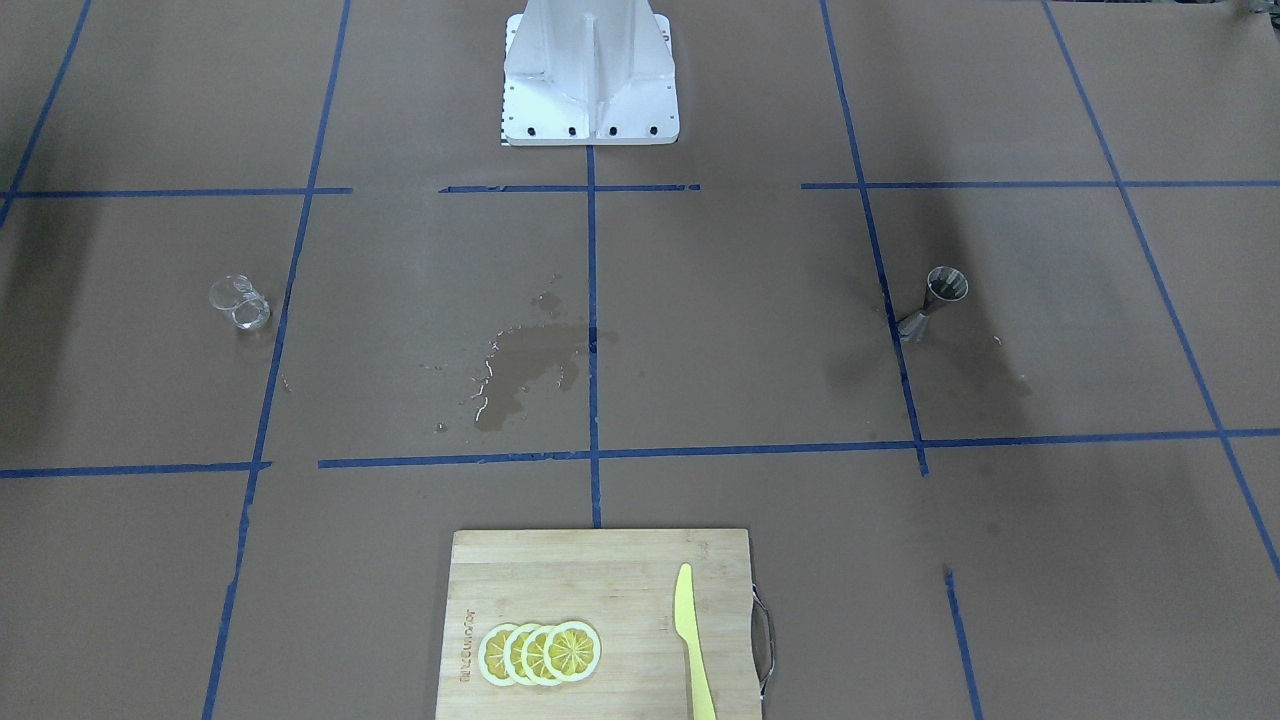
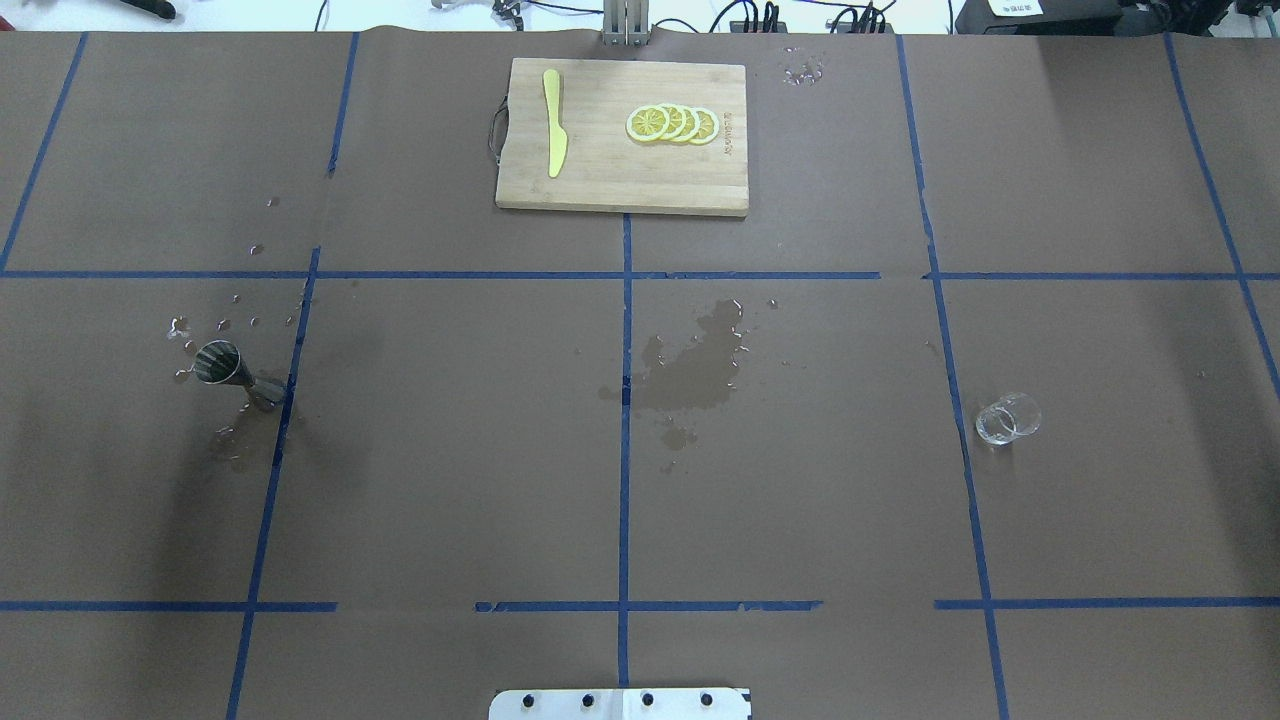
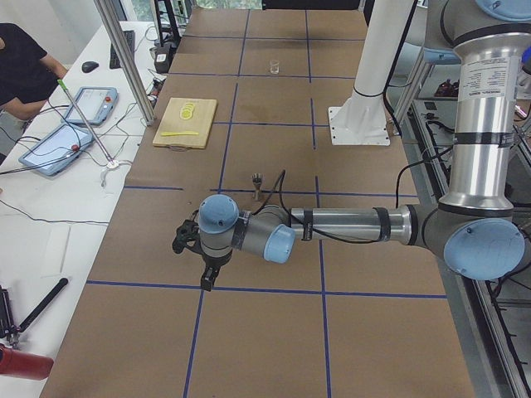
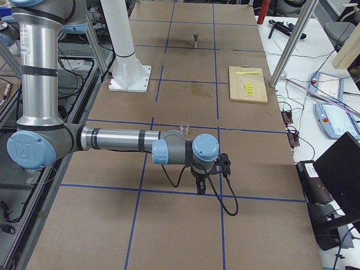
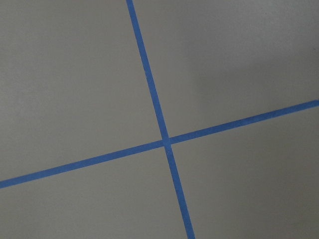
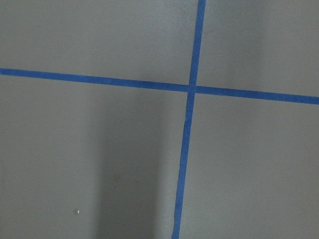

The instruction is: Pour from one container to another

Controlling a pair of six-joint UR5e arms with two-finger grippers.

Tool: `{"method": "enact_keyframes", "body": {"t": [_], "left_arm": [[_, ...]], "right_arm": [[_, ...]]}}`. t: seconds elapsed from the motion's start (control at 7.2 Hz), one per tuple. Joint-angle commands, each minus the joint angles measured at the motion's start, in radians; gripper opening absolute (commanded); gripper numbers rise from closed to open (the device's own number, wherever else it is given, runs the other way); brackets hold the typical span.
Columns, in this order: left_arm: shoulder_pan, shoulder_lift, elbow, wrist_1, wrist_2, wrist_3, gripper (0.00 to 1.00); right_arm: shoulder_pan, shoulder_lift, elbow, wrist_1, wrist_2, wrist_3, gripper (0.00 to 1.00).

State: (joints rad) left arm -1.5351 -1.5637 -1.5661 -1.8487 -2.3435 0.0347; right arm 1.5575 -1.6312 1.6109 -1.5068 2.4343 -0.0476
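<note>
overhead: jigger (image 2: 222,365), glass (image 2: 1008,417) | side views only: left gripper (image 3: 207,279), right gripper (image 4: 201,188), seemingly empty; grip unclear

Left arm (image 3: 348,224) and right arm (image 4: 112,139) extended low and level.
The left gripper (image 3: 207,280) and right gripper (image 4: 201,188) are turned downward at the wrists; whether either is closed cannot be told.
</note>
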Motion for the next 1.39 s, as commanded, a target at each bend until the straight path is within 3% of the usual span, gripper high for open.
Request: {"method": "enact_keyframes", "body": {"t": [0.0, 0.97, 1.25], "left_arm": [[-0.060, -0.009, -0.034, 0.079, 0.004, 0.065, 1.00], [-0.062, -0.006, -0.040, 0.078, -0.002, 0.047, 1.00], [-0.063, -0.001, -0.040, 0.066, -0.005, -0.094, 1.00]], "right_arm": [[0.004, 0.001, -0.005, 0.013, 0.005, 0.029, 1.00], [0.045, 0.002, -0.003, 0.051, -0.034, 0.158, 1.00], [0.050, 0.002, -0.002, 0.051, -0.034, 0.179, 1.00]]}}
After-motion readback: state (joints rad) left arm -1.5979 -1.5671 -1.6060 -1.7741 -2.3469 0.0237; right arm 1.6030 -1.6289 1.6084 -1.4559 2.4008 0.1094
